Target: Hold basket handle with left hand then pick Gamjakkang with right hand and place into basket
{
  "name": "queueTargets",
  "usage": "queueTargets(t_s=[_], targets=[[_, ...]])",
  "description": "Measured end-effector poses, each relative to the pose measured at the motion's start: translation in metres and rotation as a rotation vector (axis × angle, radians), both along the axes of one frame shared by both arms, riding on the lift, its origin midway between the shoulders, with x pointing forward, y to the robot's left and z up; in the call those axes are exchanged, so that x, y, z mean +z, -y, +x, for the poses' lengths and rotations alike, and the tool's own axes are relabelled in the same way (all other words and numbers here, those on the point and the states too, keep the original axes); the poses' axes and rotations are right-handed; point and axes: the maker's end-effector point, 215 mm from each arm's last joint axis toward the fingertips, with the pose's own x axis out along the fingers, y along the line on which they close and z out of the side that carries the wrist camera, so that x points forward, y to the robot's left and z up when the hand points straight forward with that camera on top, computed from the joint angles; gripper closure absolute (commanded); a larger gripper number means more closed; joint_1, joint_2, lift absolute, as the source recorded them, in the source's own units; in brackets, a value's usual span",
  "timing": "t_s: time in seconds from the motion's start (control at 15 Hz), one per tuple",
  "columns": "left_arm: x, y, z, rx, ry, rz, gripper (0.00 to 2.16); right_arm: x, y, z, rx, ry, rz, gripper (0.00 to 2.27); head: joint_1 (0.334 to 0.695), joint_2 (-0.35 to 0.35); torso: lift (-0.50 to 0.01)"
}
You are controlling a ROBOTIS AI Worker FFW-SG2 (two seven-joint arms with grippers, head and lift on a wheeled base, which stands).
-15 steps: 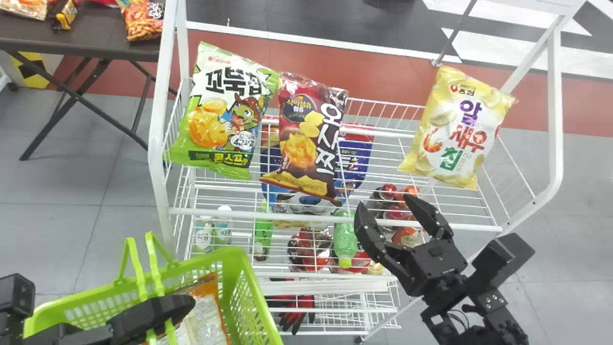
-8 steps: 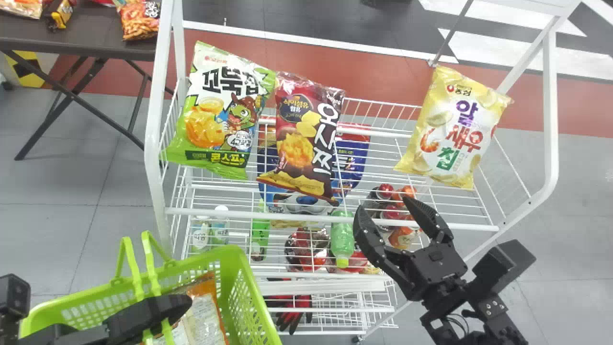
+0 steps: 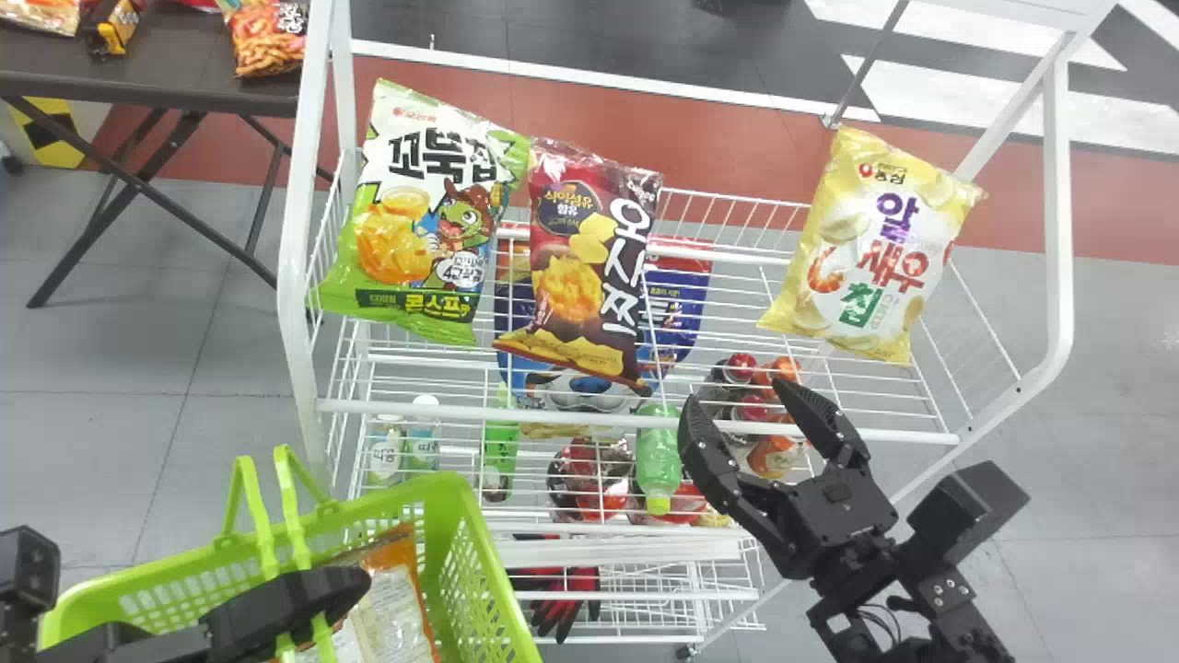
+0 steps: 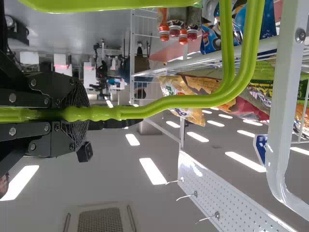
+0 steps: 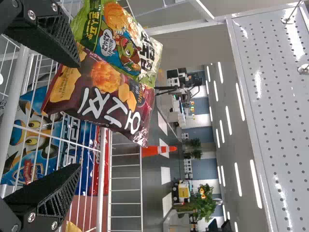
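Observation:
At the lower left of the head view, my left gripper (image 3: 313, 599) lies over the green basket (image 3: 493, 571). In the left wrist view my left gripper (image 4: 75, 113) is shut on the basket handle (image 4: 164, 104). Inside the basket lies an orange-and-white bag (image 3: 396, 589). My right gripper (image 3: 734, 396) stands open over the rack's front edge, right of centre; in the right wrist view nothing is between the fingers of my right gripper (image 5: 77, 116). A green-white bag (image 3: 424, 216), a maroon bag (image 3: 589, 267) and a yellow bag (image 3: 870, 249) rest on the rack. Which one is Gamjakkang, I cannot tell.
The white wire rack (image 3: 553, 414) has a front rail and tall side posts. Bottles, cans and packs stand on its lower level, among them a green bottle (image 3: 658, 460). At the upper left, a dark table (image 3: 184, 55) holds more snacks.
In the head view, the rack, bags and basket have shifted slightly left. The left gripper remains on the handle and the right gripper stays open near the front rail.

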Motion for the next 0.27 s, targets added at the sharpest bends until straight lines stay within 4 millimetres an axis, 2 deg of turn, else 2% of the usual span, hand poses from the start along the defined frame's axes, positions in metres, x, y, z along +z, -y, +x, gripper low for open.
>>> queueTargets(t_s=[0.27], targets=[[-0.0011, 0.001, -0.0005, -0.002, -0.002, 0.002, 2.15, -0.0007, 0.0004, -0.0001, -0.001, -0.001, 0.0, 0.07, 0.695, -0.253, -0.017]])
